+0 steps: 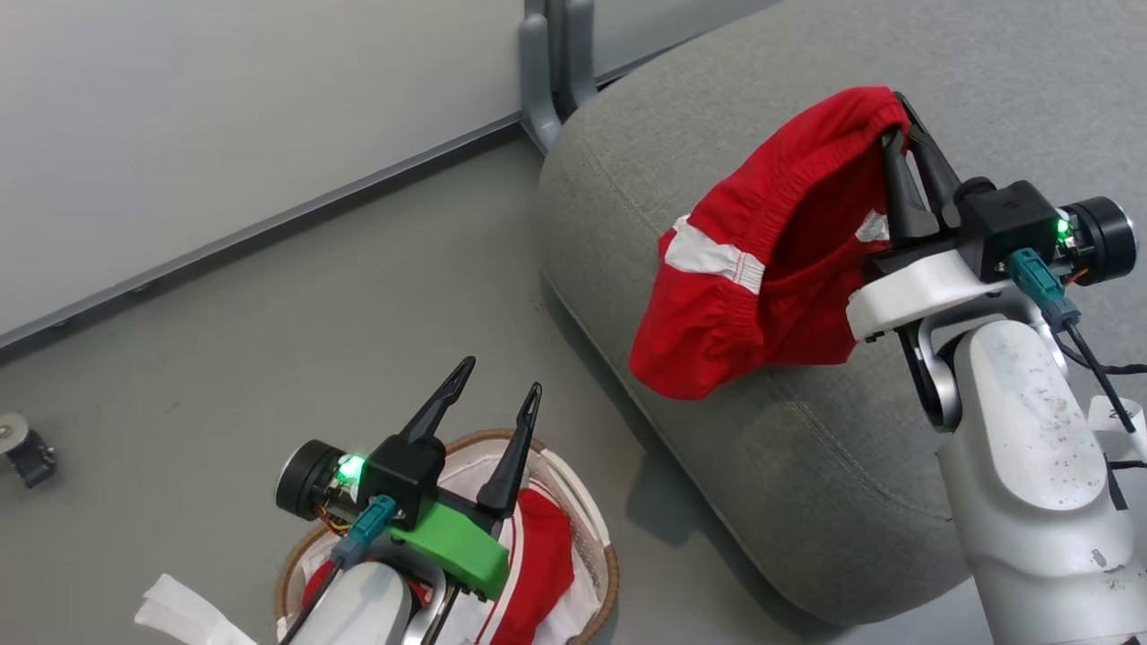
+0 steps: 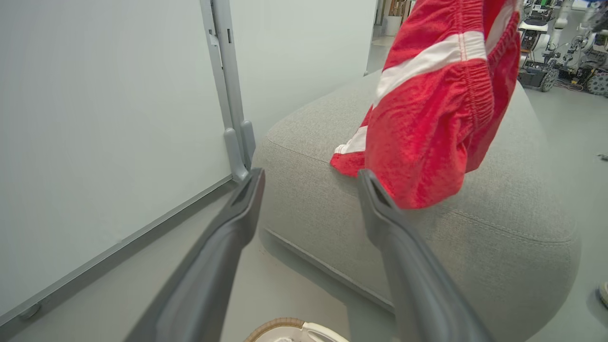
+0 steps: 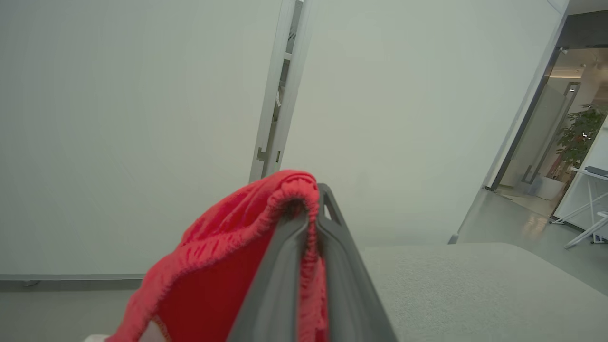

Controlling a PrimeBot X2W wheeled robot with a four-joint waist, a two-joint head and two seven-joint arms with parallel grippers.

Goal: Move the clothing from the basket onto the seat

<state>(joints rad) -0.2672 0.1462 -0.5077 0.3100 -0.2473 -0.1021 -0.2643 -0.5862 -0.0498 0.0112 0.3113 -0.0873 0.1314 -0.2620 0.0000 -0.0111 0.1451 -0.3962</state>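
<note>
A red garment with a white stripe (image 1: 762, 269) hangs by its elastic waistband from my right gripper (image 1: 896, 112), which is shut on it above the grey seat (image 1: 806, 466). The garment's lower edge droops onto the seat's near edge. In the right wrist view the waistband (image 3: 266, 218) folds over the closed fingers (image 3: 342, 237). My left gripper (image 1: 502, 385) stands open and empty above the basket (image 1: 609, 573), where more red and white clothing (image 1: 538, 564) lies. The left wrist view looks between the open fingers (image 2: 247, 199) at the hanging garment (image 2: 427, 133) and the seat (image 2: 498, 237).
A pale partition wall with a grey foot (image 1: 547, 81) stands behind the seat's corner. A small caster (image 1: 27, 452) sits on the floor at the left. White cloth (image 1: 179, 614) lies in the basket. Other robots (image 2: 560, 52) stand far off.
</note>
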